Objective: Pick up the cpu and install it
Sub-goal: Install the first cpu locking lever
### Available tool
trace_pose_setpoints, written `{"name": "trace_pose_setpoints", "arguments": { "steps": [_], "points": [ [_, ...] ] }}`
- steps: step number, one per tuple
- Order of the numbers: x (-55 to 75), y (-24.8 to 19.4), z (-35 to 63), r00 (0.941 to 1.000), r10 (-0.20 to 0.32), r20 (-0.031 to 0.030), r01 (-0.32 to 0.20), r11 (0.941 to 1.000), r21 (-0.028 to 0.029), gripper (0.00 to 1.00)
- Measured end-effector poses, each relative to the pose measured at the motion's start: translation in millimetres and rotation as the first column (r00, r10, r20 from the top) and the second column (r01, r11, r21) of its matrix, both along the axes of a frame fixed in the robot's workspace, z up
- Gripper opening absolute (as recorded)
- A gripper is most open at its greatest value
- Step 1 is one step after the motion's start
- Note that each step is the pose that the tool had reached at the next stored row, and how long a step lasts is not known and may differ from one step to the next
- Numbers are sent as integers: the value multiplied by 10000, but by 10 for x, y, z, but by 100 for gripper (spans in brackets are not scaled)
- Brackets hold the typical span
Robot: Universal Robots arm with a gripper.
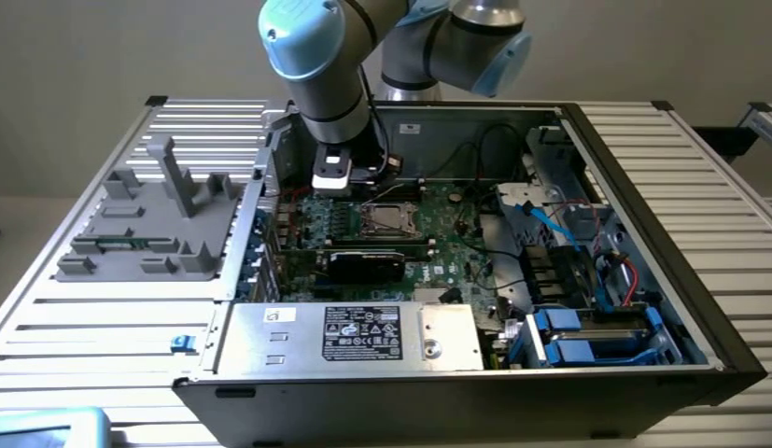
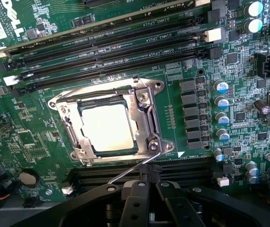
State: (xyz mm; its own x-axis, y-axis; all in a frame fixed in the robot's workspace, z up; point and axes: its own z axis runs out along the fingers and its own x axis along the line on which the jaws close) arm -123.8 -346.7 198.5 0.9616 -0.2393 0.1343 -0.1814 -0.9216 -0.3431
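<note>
1. The cpu (image 2: 108, 126) lay seated in its socket at the centre-left of the wrist view, its bright silver lid showing through the window of the metal retention frame (image 2: 146, 113). In the exterior view it showed as a pale square at mid-frame (image 1: 388, 218), just below the arm's wrist.
2. The gripper (image 2: 150, 187) was clenched, its two black fingers pressed together with nothing between them, poised just beside the socket's lower edge near the thin wire lever (image 2: 135, 169).
3. Judged by its look, the cpu was light, stiff and flat, with a smooth lid that would slip under a loose pinch. Its contact side is likely delicate, so the thin side edges seemed the safest hold; with the frame over it, those edges were mostly covered.
4. Counted: one cpu, one retention frame, one wire lever, one gripper.
5. Several long black memory slots (image 2: 125, 45) ran across the upper part of the wrist view; their exact number was hard to tell.
6. One black card (image 1: 367, 261) sat below the socket in the exterior view.
</note>
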Motion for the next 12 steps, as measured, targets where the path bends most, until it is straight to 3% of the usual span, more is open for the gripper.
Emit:
{"name": "trace_pose_setpoints", "arguments": {
  "steps": [12],
  "points": [
    [17,0,-20,9999,1,128,-1,10000,-5,11]
  ]
}}
